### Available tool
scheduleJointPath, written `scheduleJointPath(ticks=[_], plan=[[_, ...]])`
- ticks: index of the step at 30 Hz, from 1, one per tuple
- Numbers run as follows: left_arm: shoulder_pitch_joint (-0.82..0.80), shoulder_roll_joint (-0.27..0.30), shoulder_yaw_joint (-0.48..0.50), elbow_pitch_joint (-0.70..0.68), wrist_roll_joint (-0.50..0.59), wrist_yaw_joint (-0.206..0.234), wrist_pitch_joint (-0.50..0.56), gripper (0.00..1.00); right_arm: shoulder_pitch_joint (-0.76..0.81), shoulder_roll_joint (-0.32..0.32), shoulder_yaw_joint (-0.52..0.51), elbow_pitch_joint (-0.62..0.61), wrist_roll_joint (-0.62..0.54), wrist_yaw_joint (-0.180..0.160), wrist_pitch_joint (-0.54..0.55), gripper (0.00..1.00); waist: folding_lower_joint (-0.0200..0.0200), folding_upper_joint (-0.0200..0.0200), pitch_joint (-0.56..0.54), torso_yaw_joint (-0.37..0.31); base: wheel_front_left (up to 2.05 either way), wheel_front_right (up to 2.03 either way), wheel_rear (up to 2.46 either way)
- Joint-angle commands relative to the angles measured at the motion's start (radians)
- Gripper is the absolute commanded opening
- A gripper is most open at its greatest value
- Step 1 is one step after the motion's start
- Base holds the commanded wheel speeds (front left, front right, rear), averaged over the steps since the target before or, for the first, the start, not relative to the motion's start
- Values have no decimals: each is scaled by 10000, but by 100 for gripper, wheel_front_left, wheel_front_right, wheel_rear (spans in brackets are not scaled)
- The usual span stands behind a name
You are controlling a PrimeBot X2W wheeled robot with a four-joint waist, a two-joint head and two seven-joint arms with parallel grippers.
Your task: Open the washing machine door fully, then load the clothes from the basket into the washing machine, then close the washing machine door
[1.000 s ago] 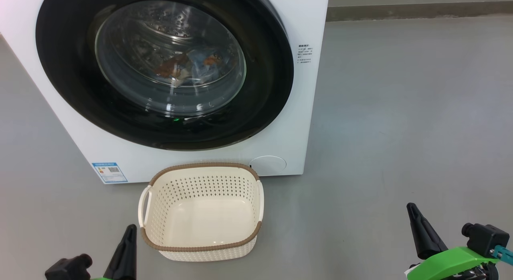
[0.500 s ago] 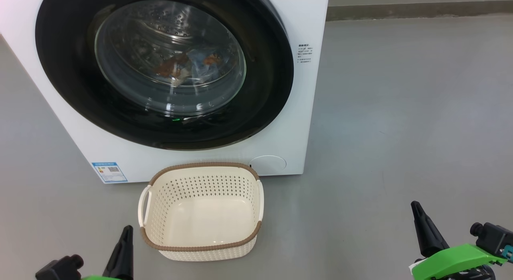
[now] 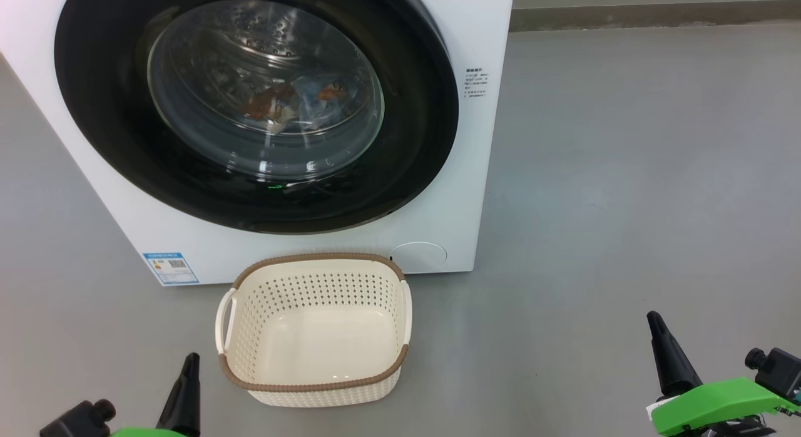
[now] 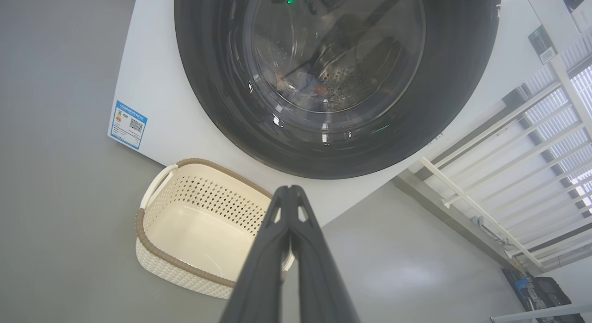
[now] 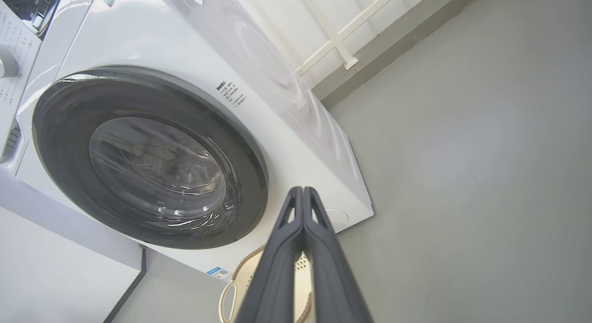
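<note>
You have the door flush against the washer, clothes inside behind it. The basket stands just in front of the washer. Your left gripper and right gripper hang before the washer, fingers pressed together.

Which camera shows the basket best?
The head view: the whole basket shows, empty, with nothing in front. In the left wrist view the left jaws hide one corner; the right wrist view catches just a handle and some rim.

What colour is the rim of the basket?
The rim is brown, woven-looking, on a cream basket; clearest in the head view.
</note>
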State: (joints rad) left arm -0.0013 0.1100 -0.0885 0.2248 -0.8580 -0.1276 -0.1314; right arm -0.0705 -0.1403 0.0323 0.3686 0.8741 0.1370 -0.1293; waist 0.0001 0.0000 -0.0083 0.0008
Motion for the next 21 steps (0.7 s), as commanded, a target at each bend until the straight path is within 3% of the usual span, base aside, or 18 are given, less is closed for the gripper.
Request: scheduleJointPath(ticks=[1, 21], plan=[[-472, 87, 221, -189, -200, 18, 30, 0, -353, -55, -50, -296, 182, -23, 54, 0, -1, 0, 1, 0, 0, 0, 0], [-643, -59, 651, -84, -2146, 17, 628, 0, -383, 194, -424, -523, 2051, -33, 677, 0, -1, 0, 22, -2, 0, 0, 0]])
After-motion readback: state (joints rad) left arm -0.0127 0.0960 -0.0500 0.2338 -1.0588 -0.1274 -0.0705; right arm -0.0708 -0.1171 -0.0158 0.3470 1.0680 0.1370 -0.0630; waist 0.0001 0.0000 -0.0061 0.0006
